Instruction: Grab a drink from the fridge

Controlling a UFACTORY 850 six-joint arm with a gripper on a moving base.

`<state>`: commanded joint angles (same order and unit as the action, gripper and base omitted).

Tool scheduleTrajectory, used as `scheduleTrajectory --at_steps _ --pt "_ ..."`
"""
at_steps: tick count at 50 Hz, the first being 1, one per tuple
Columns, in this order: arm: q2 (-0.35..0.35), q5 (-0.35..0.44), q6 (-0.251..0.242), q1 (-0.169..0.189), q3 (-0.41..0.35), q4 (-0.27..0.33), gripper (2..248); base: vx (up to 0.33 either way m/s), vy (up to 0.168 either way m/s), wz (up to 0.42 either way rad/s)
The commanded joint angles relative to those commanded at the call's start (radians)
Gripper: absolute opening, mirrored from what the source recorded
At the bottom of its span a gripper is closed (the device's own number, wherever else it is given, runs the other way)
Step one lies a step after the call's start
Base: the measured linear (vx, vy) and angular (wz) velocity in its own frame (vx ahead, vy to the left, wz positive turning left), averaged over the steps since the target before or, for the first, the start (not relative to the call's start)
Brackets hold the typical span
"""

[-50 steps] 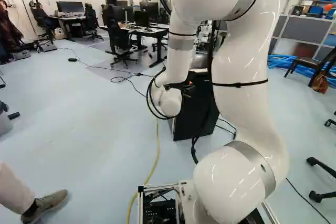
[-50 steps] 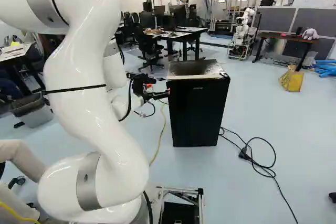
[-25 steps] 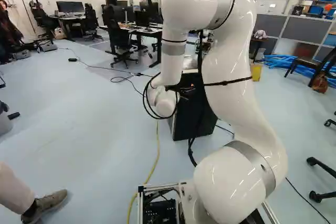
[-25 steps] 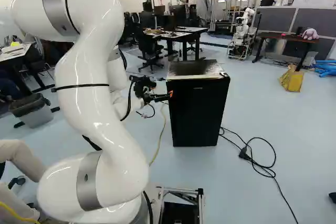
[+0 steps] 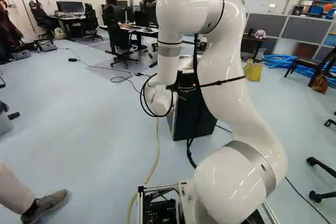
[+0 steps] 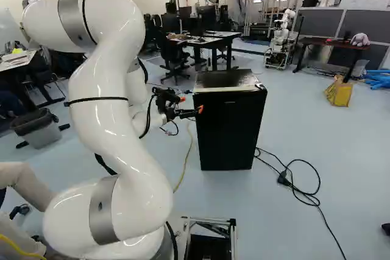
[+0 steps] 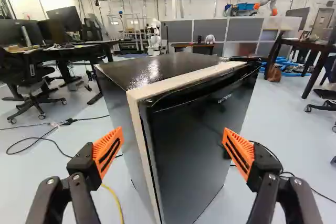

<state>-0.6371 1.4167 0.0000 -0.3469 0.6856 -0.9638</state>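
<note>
Laboratory floor (image 6: 341, 144), pale blue and smooth, with my claw (image 7: 173, 139) released before the fridge (image 6: 228, 132).
My two fingers (image 7: 107, 151) stand wide apart, grasping nothing; the spread presumably leaves room to approach an edge of the door (image 7: 194, 145), which appears closed. No drink is visible; it is presumably inside, so the door must be opened first. The fridge stands upright on the floor, its glossy top (image 7: 157, 71) dark. A black cable (image 6: 314, 194) loops beside it; a yellow cable (image 6: 184, 162) runs nearer my claw. Beyond are desks (image 6: 210, 41), another robot (image 6: 280, 38) and grey partitions (image 7: 241, 30).
</note>
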Motion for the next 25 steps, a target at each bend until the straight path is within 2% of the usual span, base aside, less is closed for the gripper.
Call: scheduleTrajectory --at_steps 25 --pt "-0.036 0.001 0.000 -0.005 0.062 -0.005 247 0.000 0.000 0.000"
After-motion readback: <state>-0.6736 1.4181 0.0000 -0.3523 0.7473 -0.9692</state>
